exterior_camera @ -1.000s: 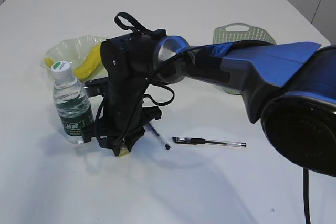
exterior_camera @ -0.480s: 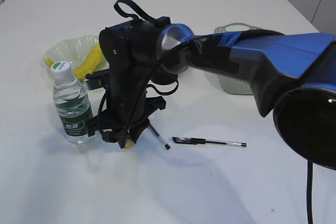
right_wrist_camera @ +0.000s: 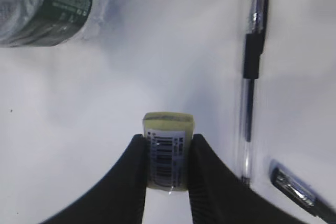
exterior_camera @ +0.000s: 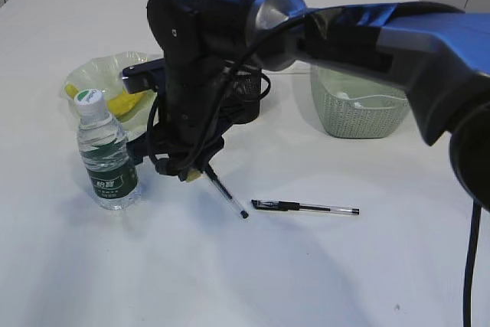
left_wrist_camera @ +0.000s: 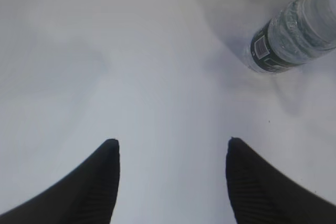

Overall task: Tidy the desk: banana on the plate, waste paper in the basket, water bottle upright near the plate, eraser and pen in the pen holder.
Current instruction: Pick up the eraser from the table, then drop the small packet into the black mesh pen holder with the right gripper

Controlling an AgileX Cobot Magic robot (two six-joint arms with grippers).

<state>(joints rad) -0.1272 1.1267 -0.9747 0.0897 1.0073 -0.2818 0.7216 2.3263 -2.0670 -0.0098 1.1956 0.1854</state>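
Note:
My right gripper (exterior_camera: 189,174) hangs just above the desk (exterior_camera: 306,281), shut on the cream-yellow eraser (right_wrist_camera: 168,120) with its barcode sleeve. In the right wrist view the gripper (right_wrist_camera: 168,137) clamps the eraser by its two sides. Two pens (exterior_camera: 227,193) (exterior_camera: 306,207) lie on the desk beside it. The water bottle (exterior_camera: 107,155) stands upright to its left. The banana (exterior_camera: 122,103) lies on the plate (exterior_camera: 103,70). White waste paper (exterior_camera: 360,99) shows inside the basket (exterior_camera: 356,116). The pen holder (exterior_camera: 246,101) is mostly hidden behind the arm. My left gripper (left_wrist_camera: 170,145) is open over bare desk.
The right arm (exterior_camera: 344,24) stretches from the right edge across the middle, over the basket and pen holder. In the left wrist view the bottle (left_wrist_camera: 294,35) stands at the upper right.
The right gripper has lifted off the desk with the eraser and drawn back and up. The arm has risen, uncovering the basket. The left gripper has stayed open.

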